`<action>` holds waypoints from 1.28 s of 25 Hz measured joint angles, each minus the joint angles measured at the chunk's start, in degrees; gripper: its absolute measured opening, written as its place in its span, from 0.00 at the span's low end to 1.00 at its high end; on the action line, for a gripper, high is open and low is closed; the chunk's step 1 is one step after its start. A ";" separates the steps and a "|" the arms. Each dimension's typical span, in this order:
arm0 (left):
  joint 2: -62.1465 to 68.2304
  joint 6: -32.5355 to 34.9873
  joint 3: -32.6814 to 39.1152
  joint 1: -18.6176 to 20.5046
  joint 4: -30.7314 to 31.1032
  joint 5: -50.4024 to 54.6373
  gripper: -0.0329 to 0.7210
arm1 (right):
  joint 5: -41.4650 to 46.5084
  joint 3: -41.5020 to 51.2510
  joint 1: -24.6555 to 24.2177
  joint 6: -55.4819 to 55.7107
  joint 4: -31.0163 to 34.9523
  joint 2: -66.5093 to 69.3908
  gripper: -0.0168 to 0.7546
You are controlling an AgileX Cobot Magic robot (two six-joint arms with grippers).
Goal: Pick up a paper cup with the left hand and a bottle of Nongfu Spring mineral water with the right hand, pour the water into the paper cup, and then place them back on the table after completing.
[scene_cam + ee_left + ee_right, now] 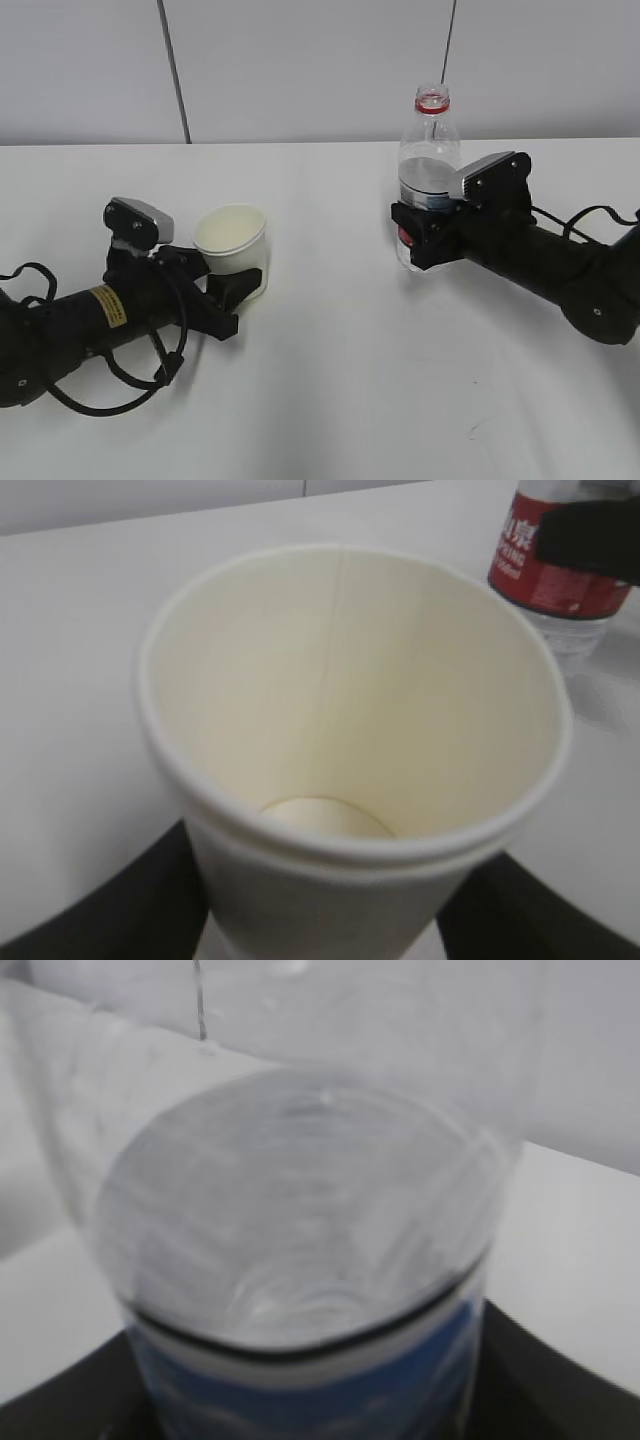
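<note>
The paper cup (232, 240) stands upright at the left of the table (320, 390), empty, its cream inside showing (340, 690). My left gripper (238, 288), on the yellow-labelled arm, is shut on the cup's lower wall, with a black finger on each side (110, 910). The clear bottle (430, 160) stands upright at the right, uncapped, with a red neck ring. It is about half full of water (300, 1210). My right gripper (418, 240) is shut on the labelled middle of the bottle (320, 1380). The bottle's red label also shows in the left wrist view (550, 570).
A grey panelled wall (300, 70) runs behind the table's far edge. Black cables (590, 215) loop beside the left arm (110, 400) and behind the right arm. Bare white tabletop lies between cup and bottle.
</note>
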 joint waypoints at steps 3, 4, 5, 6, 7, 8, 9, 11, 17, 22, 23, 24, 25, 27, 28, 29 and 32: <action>0.00 -0.19 -1.73 -1.97 0.80 0.00 0.60 | 2.19 0.00 0.00 -2.46 0.00 -1.16 0.58; 0.00 -0.19 -2.31 -2.72 0.98 0.00 0.60 | 2.86 0.00 0.00 -3.11 0.00 -1.41 0.58; 0.00 -0.19 -2.71 -3.68 1.18 0.00 0.60 | 3.46 0.00 0.00 -3.93 0.00 -1.63 0.58; 0.00 -0.19 -3.18 -4.63 1.32 0.00 0.60 | 4.08 0.00 0.00 -4.97 0.00 -1.93 0.58; 0.00 -0.19 -3.61 -5.35 1.34 0.00 0.60 | 4.93 0.00 0.00 -6.19 0.00 -2.32 0.58; 0.00 -0.19 -3.93 -6.11 1.40 0.00 0.60 | 5.36 0.00 0.00 -7.28 0.00 -2.55 0.58; 0.00 -0.19 -4.31 -6.81 1.40 0.00 0.60 | 5.66 0.00 0.00 -8.73 0.00 -2.68 0.58; 0.00 -0.25 -4.99 -7.93 1.40 0.00 0.60 | 6.52 0.00 0.00 -11.73 -0.06 -3.21 0.58; 0.01 -0.36 -7.35 -11.35 1.39 0.05 0.60 | 8.06 0.00 0.00 -24.60 -0.14 -3.99 0.58; 0.01 -0.36 -8.06 -11.91 1.51 1.05 0.60 | 8.06 0.00 0.00 -30.48 -0.14 -4.26 0.58; 0.06 -0.36 -8.06 -11.91 1.51 1.59 0.60 | 8.06 0.00 0.00 -31.40 -0.14 -4.26 0.58; 0.06 -0.36 -8.06 -11.91 1.51 1.88 0.60 | 8.10 0.00 0.00 -32.40 -0.14 -4.38 0.58; 0.06 -0.36 -8.11 -11.91 1.57 2.24 0.60 | 8.19 0.00 0.00 -33.36 -0.14 -4.49 0.58; 0.12 -0.36 -8.07 -11.91 1.57 3.15 0.60 | 8.19 0.00 0.00 -35.91 -0.01 -4.74 0.58; 0.12 -0.36 -8.07 -11.91 1.62 3.41 0.60 | 8.19 0.00 0.00 -37.14 0.12 -4.85 0.58; 0.12 -0.36 -8.07 -11.91 1.62 3.46 0.60 | 8.19 0.00 0.00 -38.05 0.48 -4.85 0.58; 0.12 -0.36 -8.07 -11.91 1.72 3.48 0.60 | 8.19 0.00 0.00 -40.23 1.51 -4.85 0.58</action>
